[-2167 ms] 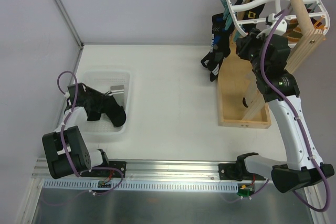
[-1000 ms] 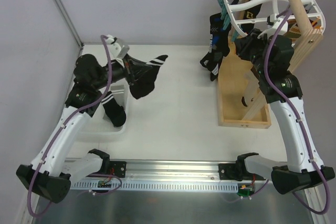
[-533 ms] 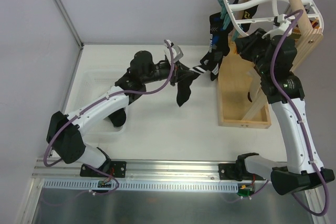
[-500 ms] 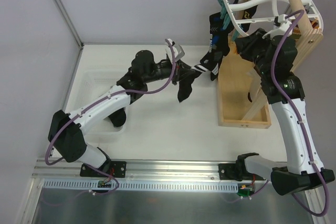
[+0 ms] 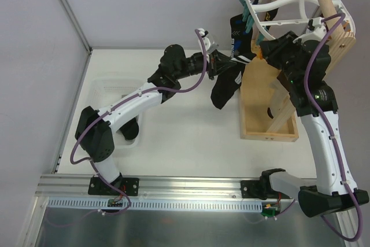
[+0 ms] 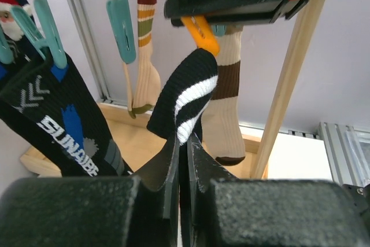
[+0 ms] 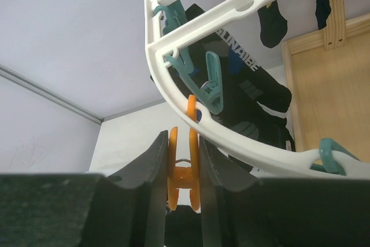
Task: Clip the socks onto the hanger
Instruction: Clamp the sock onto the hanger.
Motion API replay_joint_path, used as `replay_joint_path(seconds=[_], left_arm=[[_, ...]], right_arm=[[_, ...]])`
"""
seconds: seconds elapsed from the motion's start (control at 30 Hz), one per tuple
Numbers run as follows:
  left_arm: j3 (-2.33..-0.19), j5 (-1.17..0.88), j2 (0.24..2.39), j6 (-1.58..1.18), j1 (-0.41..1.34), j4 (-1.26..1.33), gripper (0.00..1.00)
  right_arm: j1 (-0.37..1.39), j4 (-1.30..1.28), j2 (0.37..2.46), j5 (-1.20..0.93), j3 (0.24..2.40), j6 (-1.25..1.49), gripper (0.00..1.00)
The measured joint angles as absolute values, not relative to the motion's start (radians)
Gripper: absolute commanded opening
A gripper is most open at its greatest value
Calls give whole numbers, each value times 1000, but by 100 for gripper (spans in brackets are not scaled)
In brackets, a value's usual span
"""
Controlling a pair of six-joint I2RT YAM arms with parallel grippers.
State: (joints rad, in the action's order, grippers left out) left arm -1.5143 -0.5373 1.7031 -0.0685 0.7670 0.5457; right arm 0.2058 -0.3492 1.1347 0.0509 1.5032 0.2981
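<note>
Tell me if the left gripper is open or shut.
Shut: the left gripper clamps the striped sock, jaws pressed together around it; the sock's end stands up toward the orange peg.

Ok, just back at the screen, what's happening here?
The left pincer is shut on a black sock, holding its white-striped end up just under the hanger. The right pincer grips an orange peg on the hanger's rim, beside that end. The sock is not yet clipped; other socks hang there.

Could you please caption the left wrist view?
Left pincer holds a striped black sock up to an orange peg gripped by the right pincer.
</note>
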Motion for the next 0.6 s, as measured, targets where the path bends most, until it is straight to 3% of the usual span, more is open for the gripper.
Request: replay_joint_path(seconds=[0.6], left_arm=[[-1527,-567,1764,-165,786,666,0]], right_arm=[[190,-353,1105,75,1488,376,1]])
